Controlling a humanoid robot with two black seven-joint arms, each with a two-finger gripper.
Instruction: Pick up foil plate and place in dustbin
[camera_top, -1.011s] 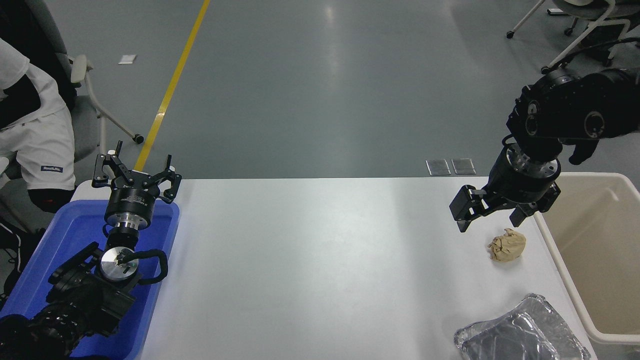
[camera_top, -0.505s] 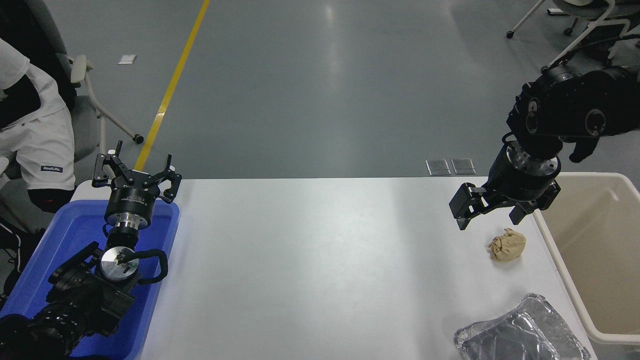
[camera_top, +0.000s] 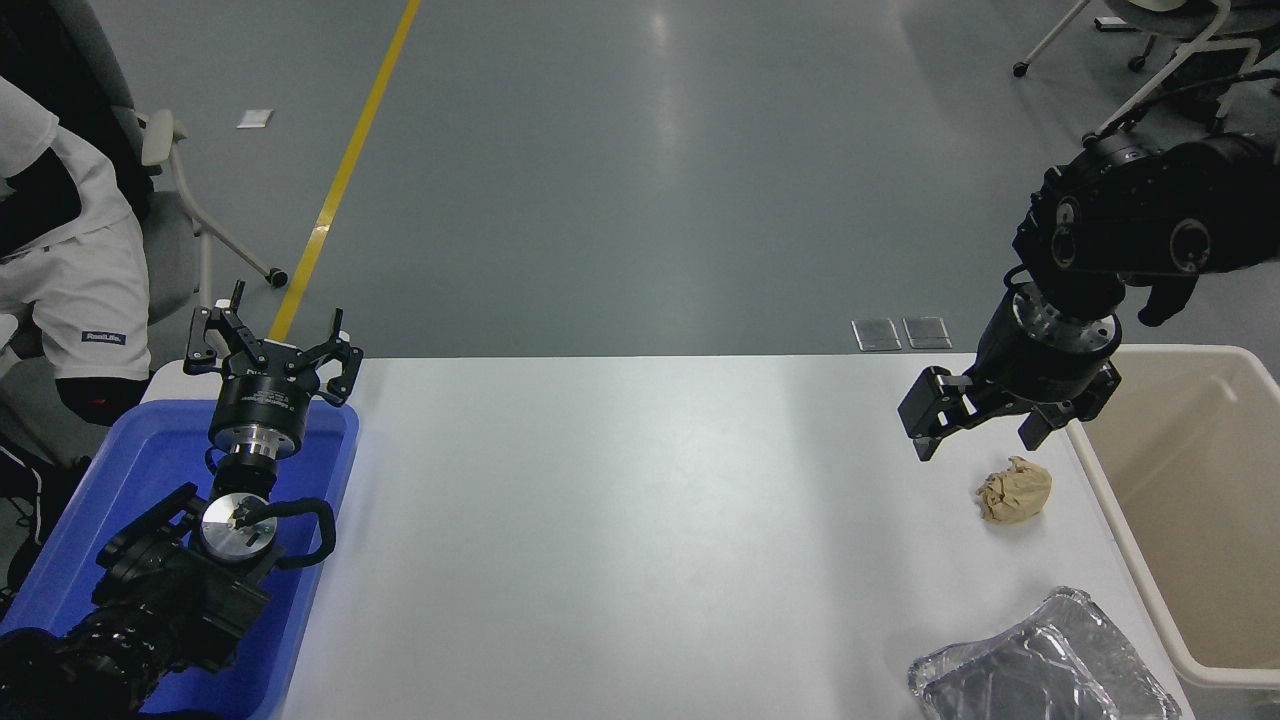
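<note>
Since a second ago the right gripper (camera_top: 982, 432) has stayed still and hangs at the same height over the table's (camera_top: 640, 520) right part, its fingers spread apart with nothing between them. It hovers just above and to the left of the paper ball (camera_top: 1015, 489), not touching it, and just beside the left rim of the bin (camera_top: 1105, 495), which stands against the table's right edge. The foil plate (camera_top: 1040, 665) lies flat on the table near the front right corner, close to the bin's rim and well apart from the gripper, with the paper ball between them; the plate's front runs out of the picture at the bottom. Left of the plate and ball the white tabletop is open and bare all the way across. The left gripper (camera_top: 272, 352) is parked at the lower left over a blue tray (camera_top: 330, 470), its fingers spread and holding nothing. A person (camera_top: 60, 250) sits at the far left.
</note>
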